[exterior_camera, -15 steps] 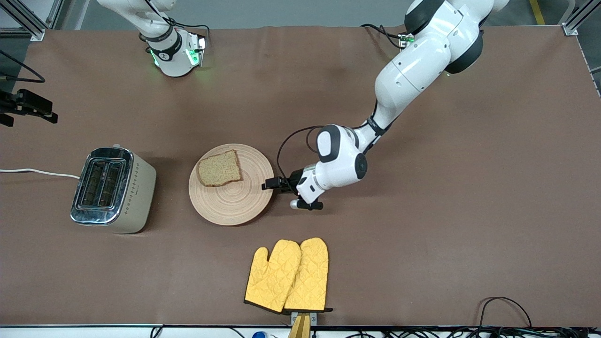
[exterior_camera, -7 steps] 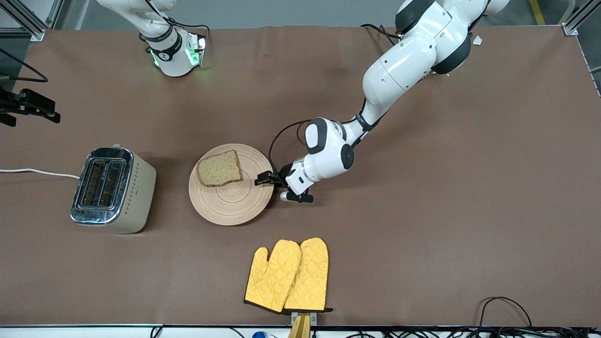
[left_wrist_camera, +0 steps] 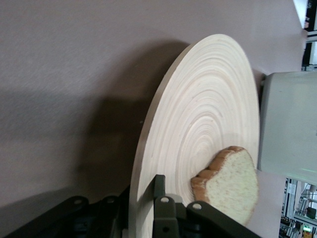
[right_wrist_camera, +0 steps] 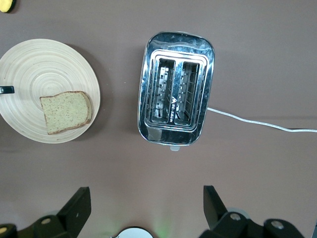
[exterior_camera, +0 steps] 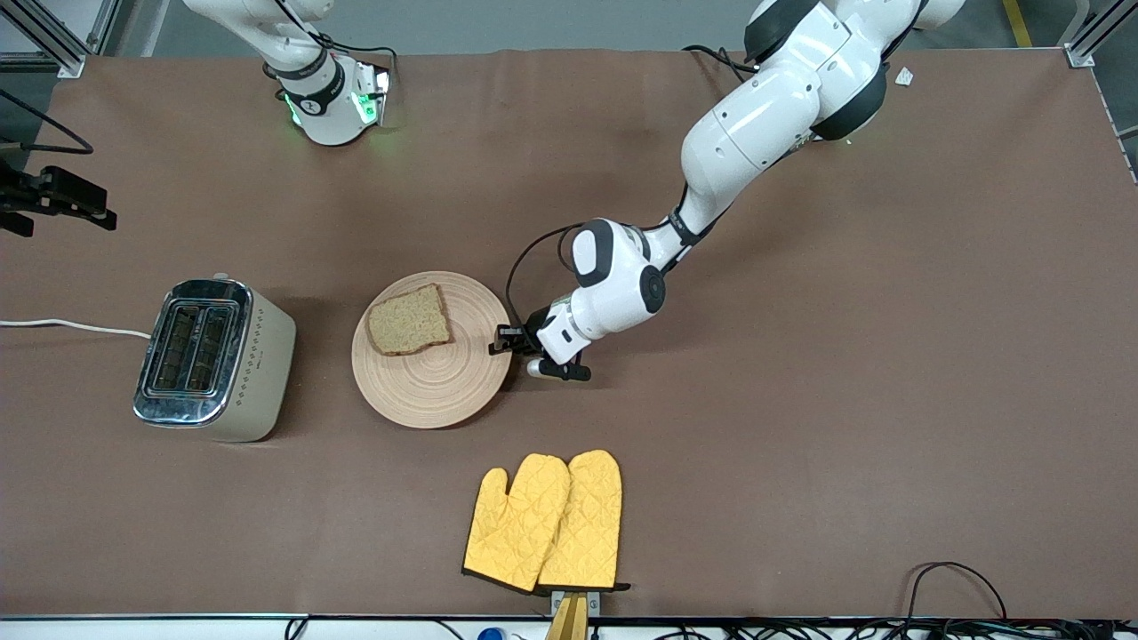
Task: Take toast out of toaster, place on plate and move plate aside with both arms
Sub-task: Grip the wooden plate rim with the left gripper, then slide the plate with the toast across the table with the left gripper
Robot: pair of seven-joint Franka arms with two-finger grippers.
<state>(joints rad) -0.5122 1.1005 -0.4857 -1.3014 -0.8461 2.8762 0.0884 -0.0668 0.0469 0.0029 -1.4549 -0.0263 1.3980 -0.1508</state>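
The round wooden plate [exterior_camera: 433, 378] lies mid-table beside the toaster, and the brown toast [exterior_camera: 409, 320] rests on the part of it toward the robots' bases. My left gripper [exterior_camera: 500, 343] is low at the plate's rim on the left arm's side, shut on that edge. The left wrist view shows one finger [left_wrist_camera: 159, 184] on top of the plate [left_wrist_camera: 208, 99], the other under it, and the toast [left_wrist_camera: 230, 183] close by. My right gripper [right_wrist_camera: 146, 192] hangs open high over the table, above the toaster [right_wrist_camera: 176, 89], plate [right_wrist_camera: 44, 64] and toast [right_wrist_camera: 65, 111], holding nothing.
A chrome toaster [exterior_camera: 213, 356] with empty slots stands toward the right arm's end, its white cord [exterior_camera: 71, 326] running off the table. Two yellow oven mitts [exterior_camera: 544, 520] lie nearer the front camera than the plate.
My left gripper moved in onto the plate's rim and shut on it. The plate with the toast slid slightly toward the toaster. The right arm barely moved.
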